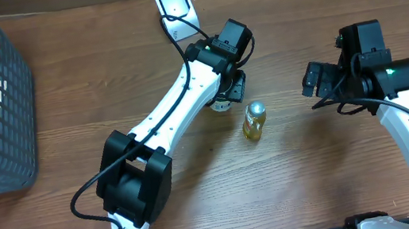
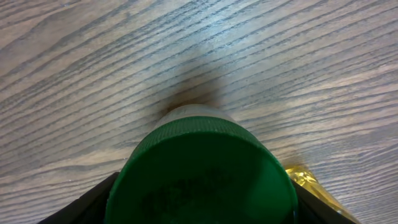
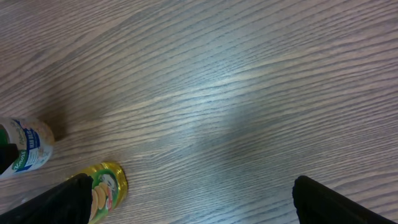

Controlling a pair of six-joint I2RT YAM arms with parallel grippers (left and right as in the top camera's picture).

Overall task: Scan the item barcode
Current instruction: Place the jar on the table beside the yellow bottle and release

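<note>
A bottle with a dark green cap (image 2: 199, 180) and a white label (image 3: 25, 149) stands on the wooden table, mostly hidden under my left wrist in the overhead view (image 1: 222, 105). My left gripper (image 1: 229, 88) (image 2: 199, 208) is shut on it, with black fingers (image 2: 93, 202) against both sides of the cap. A small yellow can (image 1: 253, 120) (image 3: 106, 186) (image 2: 305, 177) with a crisps picture stands just right of it. My right gripper (image 1: 314, 81) (image 3: 189, 190) hangs open over bare table to the right of the can. No barcode shows.
A white scanner (image 1: 175, 8) stands at the back of the table behind the left arm. A grey mesh basket (image 1: 2, 103) holding packaged goods sits at the far left.
</note>
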